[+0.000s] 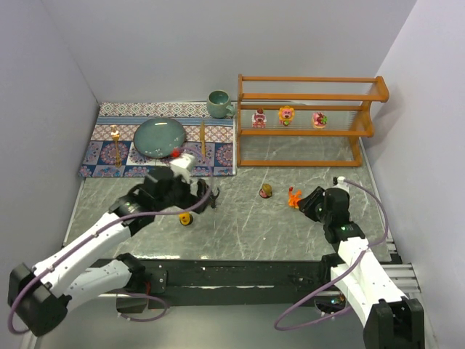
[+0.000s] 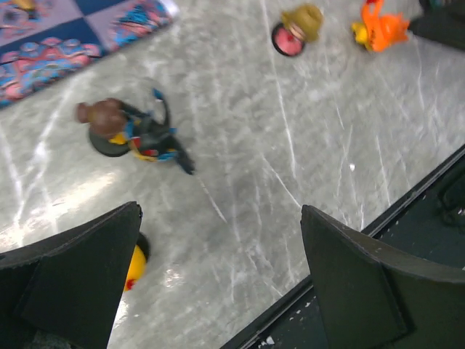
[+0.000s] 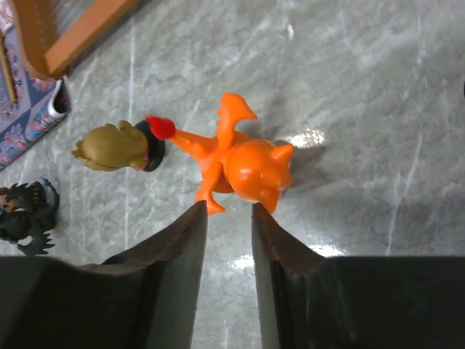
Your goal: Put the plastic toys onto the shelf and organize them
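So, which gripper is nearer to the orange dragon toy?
Right. The right gripper is just beside the orange dragon toy; the left gripper is far off, near the dark spiky toy.

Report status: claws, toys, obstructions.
Left claw open, empty. Right claw ajar beside orange toy, no grip. Three toys on shelf. Olive toy stands clear.

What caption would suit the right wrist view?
Right tool, slightly open, just short of the orange creature toy on the marbled table.
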Controlling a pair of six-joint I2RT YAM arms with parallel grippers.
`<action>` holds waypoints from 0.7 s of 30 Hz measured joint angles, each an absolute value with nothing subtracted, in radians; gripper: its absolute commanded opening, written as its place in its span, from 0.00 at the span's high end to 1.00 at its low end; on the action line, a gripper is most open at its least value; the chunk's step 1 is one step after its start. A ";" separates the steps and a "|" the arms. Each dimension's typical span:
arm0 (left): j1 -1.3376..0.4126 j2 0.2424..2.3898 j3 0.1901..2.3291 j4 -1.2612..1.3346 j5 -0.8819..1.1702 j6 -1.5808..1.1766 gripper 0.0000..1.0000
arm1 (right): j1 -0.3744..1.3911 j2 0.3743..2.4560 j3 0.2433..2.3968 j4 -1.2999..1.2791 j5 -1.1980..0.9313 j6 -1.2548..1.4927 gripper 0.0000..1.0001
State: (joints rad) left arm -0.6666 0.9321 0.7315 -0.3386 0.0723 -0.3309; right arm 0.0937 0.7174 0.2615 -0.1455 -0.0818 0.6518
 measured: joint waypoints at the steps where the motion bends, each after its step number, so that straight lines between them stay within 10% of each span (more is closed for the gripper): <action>1: -0.704 0.948 0.738 -0.343 0.053 -0.332 0.03 | 0.094 0.715 0.265 -0.146 -0.084 0.647 0.52; 11: -1.085 1.237 0.875 -0.210 -0.284 -0.285 0.03 | 0.094 0.619 0.279 -0.220 -0.066 0.607 0.00; 21: -1.228 1.645 0.917 0.256 -0.409 0.022 0.04 | 0.094 0.574 0.379 -0.324 0.085 0.610 0.00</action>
